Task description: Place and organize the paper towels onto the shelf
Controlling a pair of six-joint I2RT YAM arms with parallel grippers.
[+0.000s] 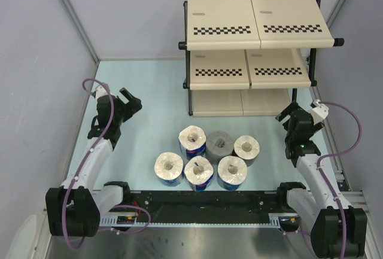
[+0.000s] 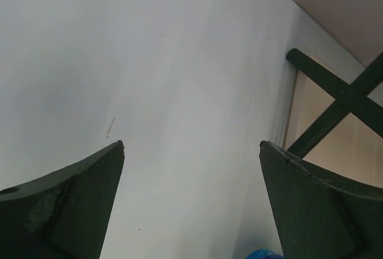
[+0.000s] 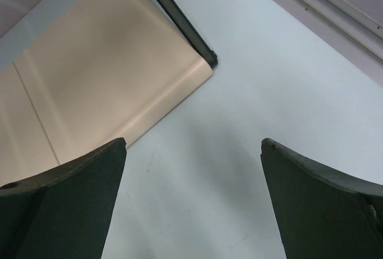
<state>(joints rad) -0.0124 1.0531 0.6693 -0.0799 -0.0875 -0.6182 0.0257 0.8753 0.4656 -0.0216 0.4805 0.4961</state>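
Several paper towels stand on end in two rows mid-table: a blue-wrapped white roll [image 1: 192, 140], a grey roll [image 1: 219, 143], a dark-wrapped roll [image 1: 246, 149], and three blue-wrapped ones in front [image 1: 199, 173]. The shelf [image 1: 257, 14] stands at the back right, its three beige tiers bare. My left gripper [image 1: 133, 101] hangs open left of the rolls, over bare table [image 2: 191, 151]. My right gripper [image 1: 287, 114] is open right of the rolls, near the shelf's bottom tier [image 3: 90, 79], with nothing between its fingers [image 3: 193, 145].
Grey walls close in the light blue table [image 1: 149, 91] on the left, back and right. The shelf's black cross-brace [image 2: 338, 100] shows at the right of the left wrist view, and a black shelf leg [image 3: 179, 20] in the right wrist view.
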